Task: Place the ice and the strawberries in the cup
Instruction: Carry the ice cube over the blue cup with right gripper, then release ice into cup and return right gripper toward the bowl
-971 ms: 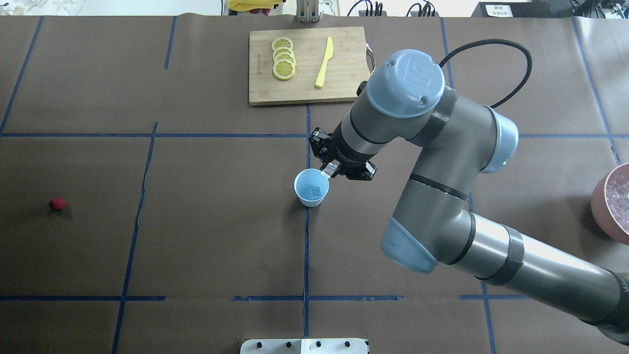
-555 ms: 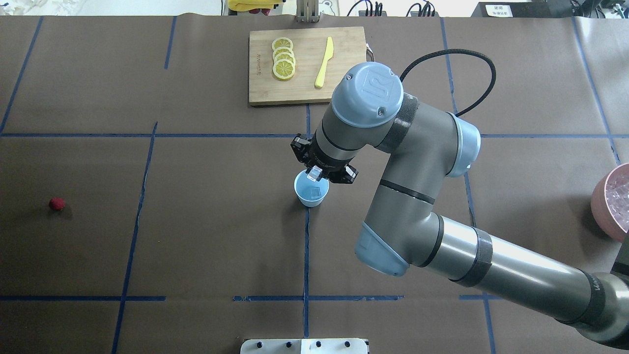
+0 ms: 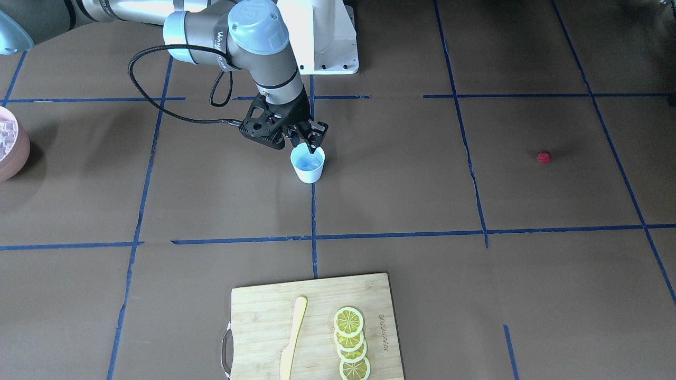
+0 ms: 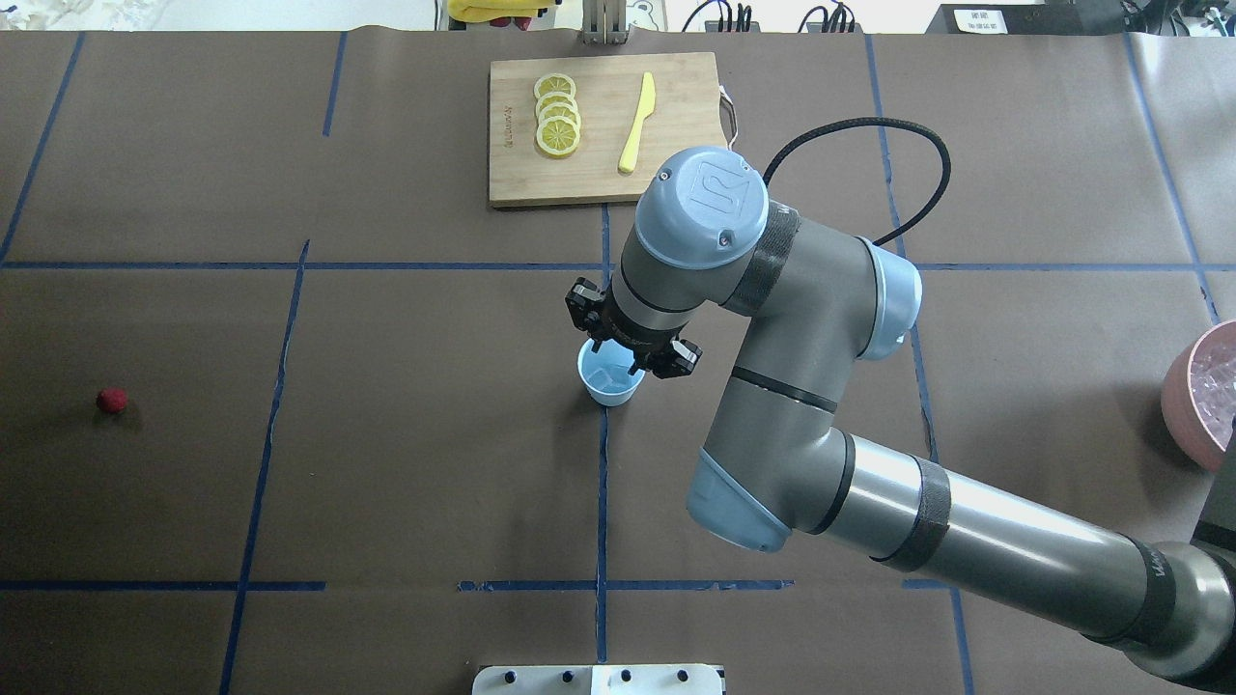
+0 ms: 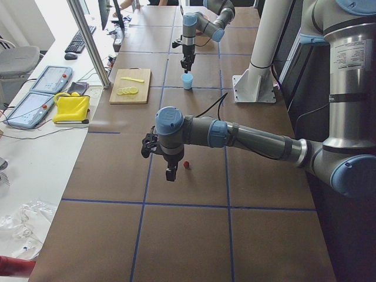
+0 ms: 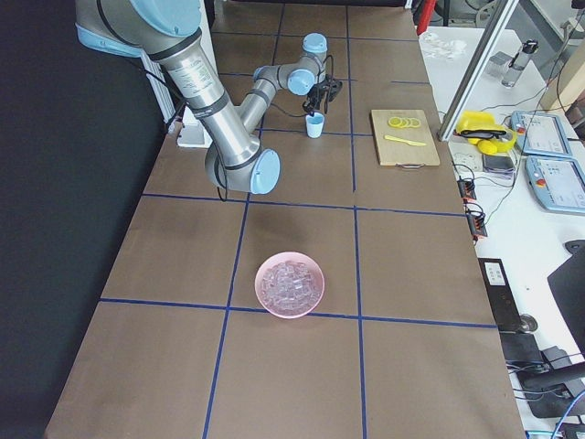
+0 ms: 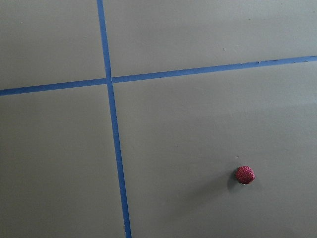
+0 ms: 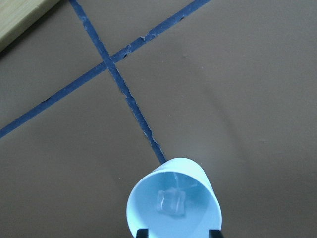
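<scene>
The white cup [image 4: 610, 390] with a pale blue inside stands at the table's middle, and two ice cubes lie in it. My right gripper [image 4: 616, 355] hangs right over the cup's mouth. Its fingertips [image 8: 142, 231] just show at the bottom edge of the right wrist view and are set wider than a cube apart. The cube they held is in the cup. The red strawberry [image 4: 113, 400] lies far to the left. My left gripper [image 5: 170, 175] hovers near it [image 7: 244, 174]; I cannot tell whether it is open or shut.
A pink bowl [image 4: 1180, 410] full of ice [image 6: 289, 283] sits at the right edge. A wooden cutting board [image 4: 599, 179] with lemon slices [image 4: 557, 114] and a yellow knife [image 4: 637, 121] lies at the far side.
My right arm has carried the ice cube left, from beside the cup's rim to over its mouth. The fingers have opened. The strawberry and the cup have not moved.
</scene>
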Robot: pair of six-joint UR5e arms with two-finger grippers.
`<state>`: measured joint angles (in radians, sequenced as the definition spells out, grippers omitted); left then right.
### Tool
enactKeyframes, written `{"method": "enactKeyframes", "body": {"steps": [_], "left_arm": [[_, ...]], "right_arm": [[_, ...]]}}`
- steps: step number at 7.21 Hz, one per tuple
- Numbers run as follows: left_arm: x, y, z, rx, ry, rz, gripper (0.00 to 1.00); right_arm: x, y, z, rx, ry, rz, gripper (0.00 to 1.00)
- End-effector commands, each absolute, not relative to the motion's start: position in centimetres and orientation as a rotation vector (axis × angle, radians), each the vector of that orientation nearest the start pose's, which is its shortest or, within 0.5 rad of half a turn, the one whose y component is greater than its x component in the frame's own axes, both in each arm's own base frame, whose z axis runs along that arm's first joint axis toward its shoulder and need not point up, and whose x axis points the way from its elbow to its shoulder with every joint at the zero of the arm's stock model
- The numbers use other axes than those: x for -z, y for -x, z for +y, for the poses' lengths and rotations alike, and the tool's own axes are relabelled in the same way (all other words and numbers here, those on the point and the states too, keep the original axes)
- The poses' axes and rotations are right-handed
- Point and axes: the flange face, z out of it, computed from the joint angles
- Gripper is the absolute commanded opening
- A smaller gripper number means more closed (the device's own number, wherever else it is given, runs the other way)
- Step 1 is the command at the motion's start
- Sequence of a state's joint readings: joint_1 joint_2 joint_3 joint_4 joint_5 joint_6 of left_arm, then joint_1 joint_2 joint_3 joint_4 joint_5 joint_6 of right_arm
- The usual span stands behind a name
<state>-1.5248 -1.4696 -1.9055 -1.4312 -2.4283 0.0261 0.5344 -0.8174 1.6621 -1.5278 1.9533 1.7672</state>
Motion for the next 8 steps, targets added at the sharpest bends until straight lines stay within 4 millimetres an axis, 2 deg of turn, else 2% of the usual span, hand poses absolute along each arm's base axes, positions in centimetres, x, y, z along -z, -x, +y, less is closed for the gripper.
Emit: {"method": "enactKeyframes", "body": {"steps": [1, 2, 3, 4, 5, 6, 8], "left_arm": [[-55.0, 3.7, -44.6, -0.108, -0.079, 0.858, 1.00], [-55.0, 3.7, -44.6, -0.108, -0.079, 0.858, 1.00], [-55.0, 3.7, -44.6, -0.108, -0.079, 0.858, 1.00], [-55.0, 3.7, -44.6, -0.106, -0.079, 0.858, 1.00], [-55.1, 3.7, -44.6, -0.106, -0.077, 0.858, 1.00], [-55.2, 3.7, -44.6, -0.106, -0.076, 0.858, 1.00], [-55.2, 3.7, -44.6, -0.105, -0.076, 0.858, 1.00]], "right_arm": [[-16.2, 54.3, -43.1, -0.496, 0.205, -0.930, 0.53], [-16.1, 54.1, -43.1, -0.480, 0.193, -0.936, 0.54], [-16.8, 52.9, -44.1, -0.457, 0.164, -0.934, 0.60], [-18.2, 49.9, -45.0, -0.461, 0.139, -0.941, 0.60], [-19.6, 44.3, -45.5, -0.418, 0.073, -0.967, 0.59], [-24.4, 37.7, -44.3, -0.371, 0.061, -0.958, 0.58], [-33.0, 24.0, -45.8, -0.276, 0.072, -0.939, 0.58]]}}
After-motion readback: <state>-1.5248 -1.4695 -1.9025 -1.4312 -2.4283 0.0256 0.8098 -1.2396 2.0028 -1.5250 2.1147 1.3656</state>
